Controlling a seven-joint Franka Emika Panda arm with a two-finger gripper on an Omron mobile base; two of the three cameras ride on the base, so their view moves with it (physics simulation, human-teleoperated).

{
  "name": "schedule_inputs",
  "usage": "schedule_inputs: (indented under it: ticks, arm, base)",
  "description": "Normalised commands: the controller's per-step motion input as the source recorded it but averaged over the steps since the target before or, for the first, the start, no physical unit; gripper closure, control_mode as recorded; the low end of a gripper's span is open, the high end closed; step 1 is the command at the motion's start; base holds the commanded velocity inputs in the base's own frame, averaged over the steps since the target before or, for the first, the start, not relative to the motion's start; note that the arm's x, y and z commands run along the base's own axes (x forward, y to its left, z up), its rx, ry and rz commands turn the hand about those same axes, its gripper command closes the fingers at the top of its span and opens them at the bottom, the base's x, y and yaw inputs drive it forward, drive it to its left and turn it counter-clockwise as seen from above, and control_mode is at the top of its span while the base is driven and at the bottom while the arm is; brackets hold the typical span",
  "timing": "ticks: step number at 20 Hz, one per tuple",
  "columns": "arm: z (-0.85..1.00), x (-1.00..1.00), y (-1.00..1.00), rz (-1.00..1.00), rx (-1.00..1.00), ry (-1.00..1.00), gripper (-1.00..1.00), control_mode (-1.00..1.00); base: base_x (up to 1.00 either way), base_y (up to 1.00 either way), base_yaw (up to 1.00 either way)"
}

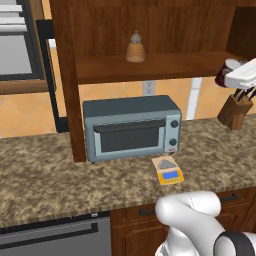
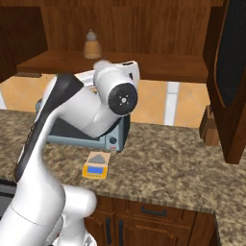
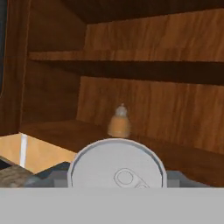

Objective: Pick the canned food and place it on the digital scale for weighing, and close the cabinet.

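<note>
We see an arm (image 2: 72, 115) made of smooth, glossy white shells with rounded, bulging forms. A broad black band runs along one long segment, curving from the shoulder area up toward the elbow. One joint ends in a round dark cap (image 2: 122, 99) with a small pale mark at its centre, ringed by white casing. In the left base view, a fat white link (image 1: 192, 212) rises at the bottom, and beside it sits a dark grey ring joint (image 1: 235, 245) with a lighter rim. The hand (image 1: 242, 75) is a flat white block with dark edging underneath. We spot no cables, screws or lettering.
</note>
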Motion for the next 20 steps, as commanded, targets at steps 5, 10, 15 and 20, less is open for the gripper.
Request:
schedule_inputs:
  ticks: [5, 10, 15, 20]
  arm:
    - [-1.0, 0.18, 0.31, 0.45, 0.02, 0.25, 1.0, -1.0]
    - [-0.83, 0.59, 0.61, 0.36, -0.04, 0.26, 1.0, -1.0]
    - [-0.73, 0.24, 0.46, 0.04, -0.07, 0.02, 1.0, -1.0]
    - [-0.93, 0.08, 0.16, 0.09, -0.03, -0.04, 1.0, -1.0]
  base:
    - [0.0, 0.0, 0.0]
    - [0.0, 0.0, 0.0]
    - [0.0, 0.0, 0.0]
    - [0.0, 0.0, 0.0]
